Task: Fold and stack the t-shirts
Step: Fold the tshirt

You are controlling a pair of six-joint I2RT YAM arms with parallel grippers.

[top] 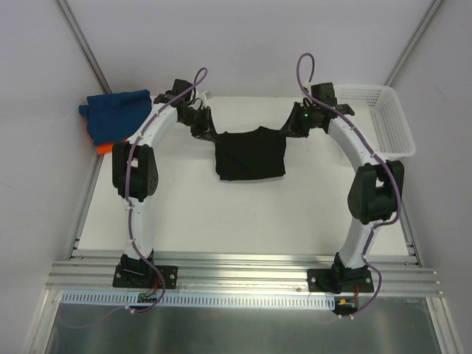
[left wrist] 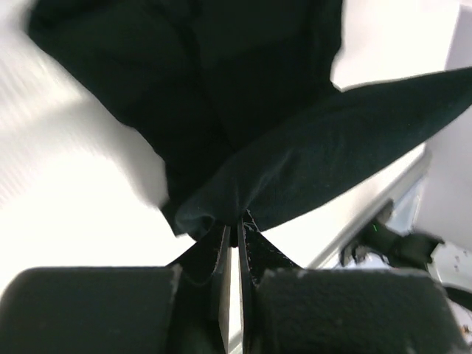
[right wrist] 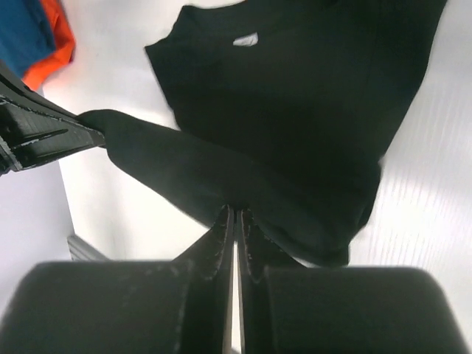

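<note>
The black t-shirt (top: 249, 155) hangs stretched between both grippers at the far middle of the table, its lower part resting on the white surface. My left gripper (top: 200, 122) is shut on the shirt's left corner; the left wrist view shows its closed jaws pinching the cloth (left wrist: 295, 147). My right gripper (top: 292, 124) is shut on the right corner; the right wrist view shows the shirt (right wrist: 310, 125) with its white inner tag (right wrist: 245, 40). The blue t-shirt (top: 116, 112) lies on the orange t-shirt (top: 105, 147) at the far left.
A white plastic mesh basket (top: 383, 118) stands at the far right edge of the table. The aluminium rail (top: 243, 269) with both arm bases runs along the near edge. Grey walls close in behind and at the sides.
</note>
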